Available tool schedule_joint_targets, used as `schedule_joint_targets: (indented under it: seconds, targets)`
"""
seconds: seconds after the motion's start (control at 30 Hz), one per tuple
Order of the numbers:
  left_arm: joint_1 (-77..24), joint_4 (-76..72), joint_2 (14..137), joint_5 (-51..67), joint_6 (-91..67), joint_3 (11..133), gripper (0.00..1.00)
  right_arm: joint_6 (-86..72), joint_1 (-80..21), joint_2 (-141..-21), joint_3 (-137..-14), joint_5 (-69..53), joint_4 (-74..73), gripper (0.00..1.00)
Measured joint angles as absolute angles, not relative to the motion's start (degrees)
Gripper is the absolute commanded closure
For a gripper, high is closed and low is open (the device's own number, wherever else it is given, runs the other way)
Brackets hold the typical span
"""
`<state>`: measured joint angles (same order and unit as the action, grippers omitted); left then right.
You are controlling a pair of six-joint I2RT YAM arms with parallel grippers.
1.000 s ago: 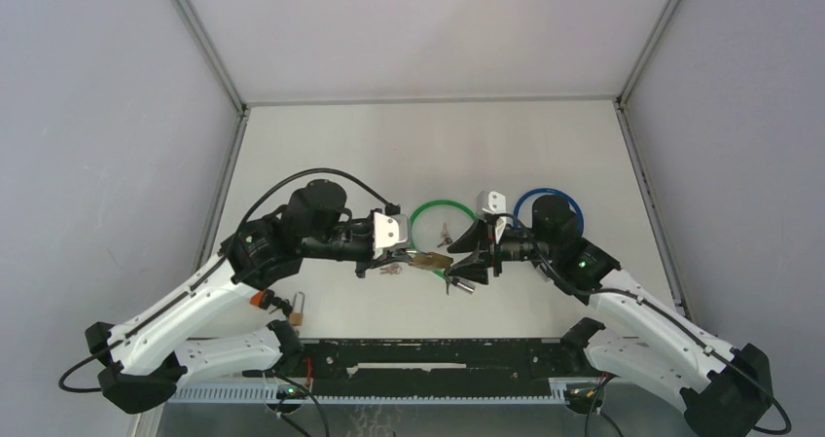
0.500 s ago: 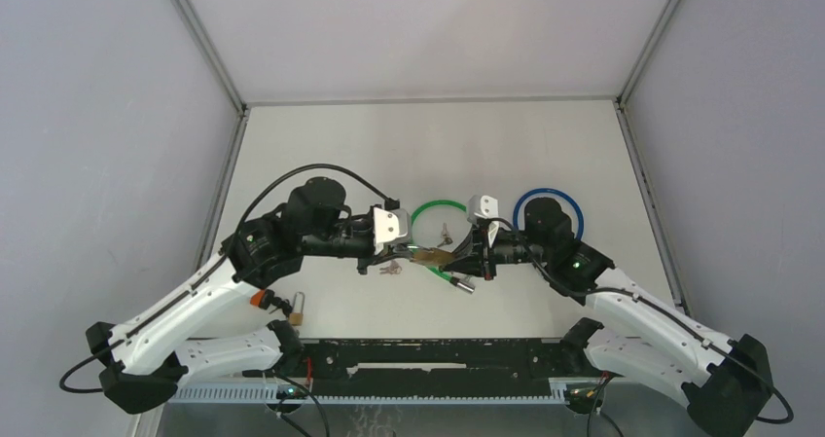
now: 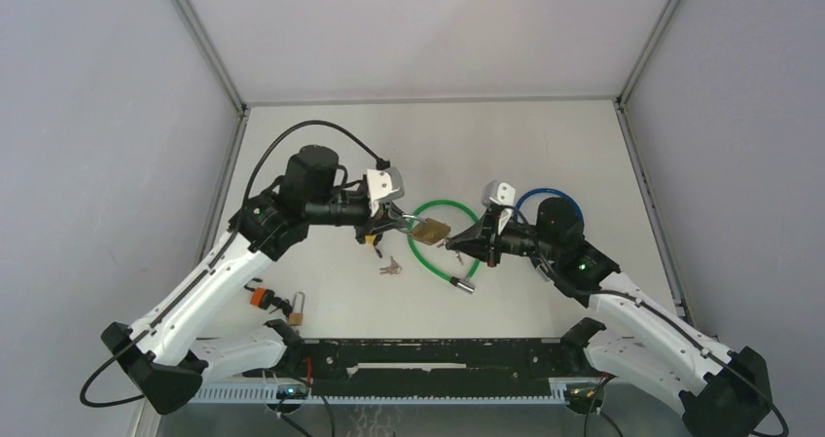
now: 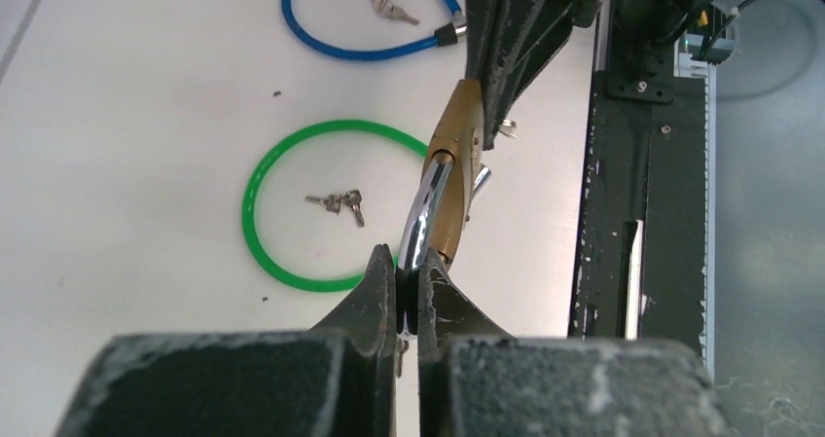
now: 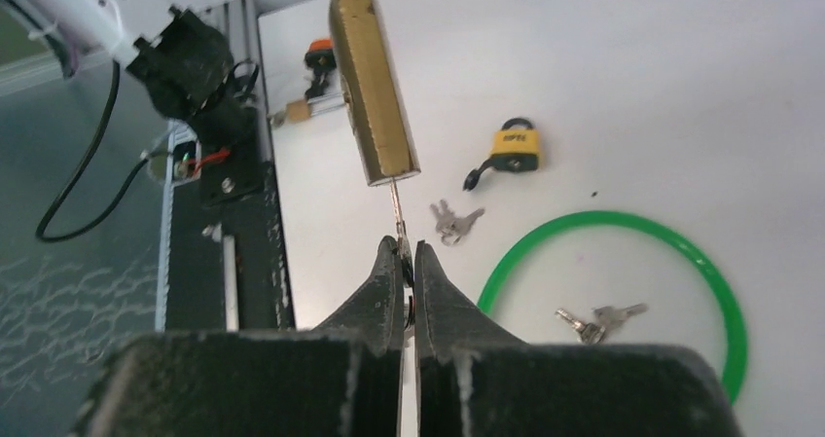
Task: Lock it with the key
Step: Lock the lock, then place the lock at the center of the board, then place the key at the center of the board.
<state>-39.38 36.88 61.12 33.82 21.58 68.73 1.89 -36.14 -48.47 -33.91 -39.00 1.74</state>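
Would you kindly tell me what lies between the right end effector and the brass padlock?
A thin key: the right end effector pinches one end, and its shaft meets the bottom of the padlock. The right wrist view shows it.

Both arms bend inward from their bases, wrists turned to face each other. The left tool (image 4: 409, 279) and right tool (image 5: 409, 254) sit close, tip toward tip, each with fingers pinched tightly together
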Motion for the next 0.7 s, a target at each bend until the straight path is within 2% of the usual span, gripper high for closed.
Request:
schedule_joint_targets:
  seconds: [0.13,0.33,0.5,0.7]
  targets:
    - [-38.1,37.5,61.5,36.7,23.0,70.2,1.00,-1.0,-32.6,-47.2,-32.5,-39.9,6.5,1.00]
    - [-33.5,41.1,59.5,34.5,23.9,71.3,1.00,-3.2,-25.3,-47.5,-30.3,-38.6,5.5,1.00]
    - [-31.8,41.9,60.3,33.6,23.1,71.3,1.00,-4.7,-24.8,-48.9,-30.0,-38.5,5.5,1.00]
    - [-29.2,40.2,69.1,29.7,16.4,73.2,1.00,-11.7,-22.0,-52.9,-30.6,-36.5,10.4,1.00]
